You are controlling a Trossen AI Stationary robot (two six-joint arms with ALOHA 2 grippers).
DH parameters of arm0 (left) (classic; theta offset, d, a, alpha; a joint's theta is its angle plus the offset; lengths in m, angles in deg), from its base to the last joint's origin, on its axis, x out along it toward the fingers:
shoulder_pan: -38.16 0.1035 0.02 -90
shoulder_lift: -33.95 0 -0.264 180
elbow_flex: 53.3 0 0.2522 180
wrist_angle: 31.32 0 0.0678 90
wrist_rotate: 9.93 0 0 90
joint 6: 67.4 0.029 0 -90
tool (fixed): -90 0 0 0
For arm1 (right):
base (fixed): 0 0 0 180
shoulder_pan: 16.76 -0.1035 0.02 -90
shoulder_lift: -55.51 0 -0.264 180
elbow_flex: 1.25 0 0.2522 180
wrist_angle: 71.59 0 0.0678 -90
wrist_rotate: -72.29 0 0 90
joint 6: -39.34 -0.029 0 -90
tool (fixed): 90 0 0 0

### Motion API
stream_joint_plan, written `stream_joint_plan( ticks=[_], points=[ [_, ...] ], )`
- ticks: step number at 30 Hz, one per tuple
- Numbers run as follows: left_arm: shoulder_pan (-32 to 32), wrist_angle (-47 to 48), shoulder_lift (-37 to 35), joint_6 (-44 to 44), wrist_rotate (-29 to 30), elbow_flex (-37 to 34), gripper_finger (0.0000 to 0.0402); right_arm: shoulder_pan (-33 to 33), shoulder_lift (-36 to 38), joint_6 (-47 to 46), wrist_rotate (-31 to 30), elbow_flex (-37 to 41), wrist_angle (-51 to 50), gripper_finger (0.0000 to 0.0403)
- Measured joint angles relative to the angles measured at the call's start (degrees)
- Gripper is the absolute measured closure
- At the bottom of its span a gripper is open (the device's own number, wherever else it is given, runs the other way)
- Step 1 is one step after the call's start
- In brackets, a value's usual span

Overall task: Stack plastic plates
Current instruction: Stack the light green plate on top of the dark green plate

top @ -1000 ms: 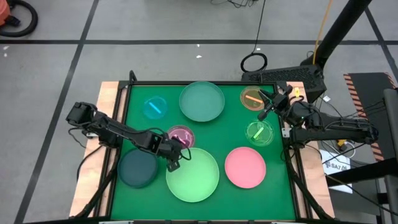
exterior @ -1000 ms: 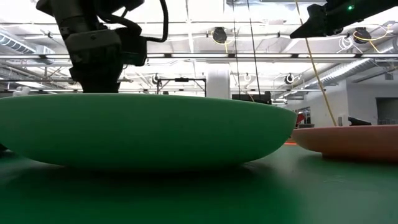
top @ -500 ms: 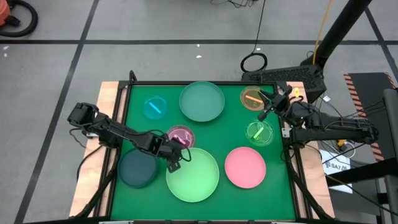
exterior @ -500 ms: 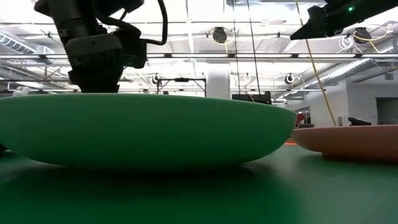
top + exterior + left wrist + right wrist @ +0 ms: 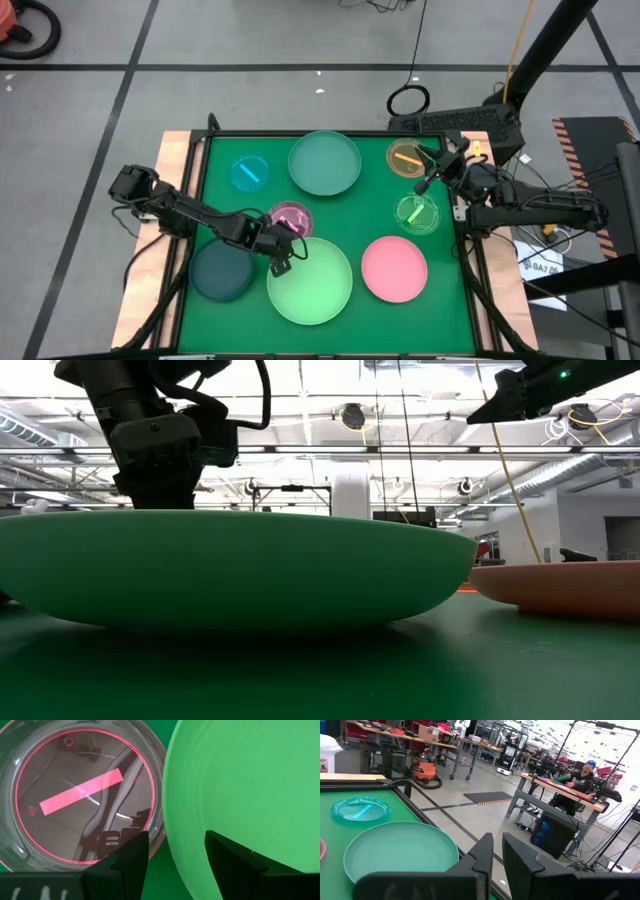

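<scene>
My left gripper point(image 5: 283, 262) is open and points steeply down over the left rim of the large light green plate point(image 5: 311, 280). In the left wrist view one finger point(image 5: 132, 852) stands over the small magenta plate point(image 5: 80, 795) and the other over the green plate point(image 5: 240, 785). The magenta plate point(image 5: 290, 218) lies flat on the mat, just beside the green one. My right gripper point(image 5: 430, 178) waits shut and level, raised at the right edge between the small orange plate point(image 5: 407, 158) and the small green plate point(image 5: 417, 213). My left gripper point(image 5: 175, 837) has its open fingers on either side of the light green plate's left rim point(image 5: 167, 820), coming from above. Whether either finger touches the rim or the magenta plate, I cannot tell. Both plates lie flat on the mat.
A pale teal plate point(image 5: 325, 163) and a small blue plate point(image 5: 249, 172) lie at the far side. A dark teal plate point(image 5: 222, 271) sits near left, under my left arm. A pink plate point(image 5: 394, 268) sits near right. A raised frame point(image 5: 205, 150) borders the green mat.
</scene>
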Motion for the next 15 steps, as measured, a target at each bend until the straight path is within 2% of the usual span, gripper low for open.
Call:
stream_joint_plan(
  ticks=[8,15],
  points=[
    [-0.6,-0.7,0.2,0.0,0.3,0.0,0.0201,0.0,0.0,0.0,0.0,0.0,0.0,0.0369],
    [-1.0,-5.2,3.8,0.3,-0.3,0.0,0.0202,0.0,0.0,0.0,0.0,0.0,0.0,0.0369]
  ],
)
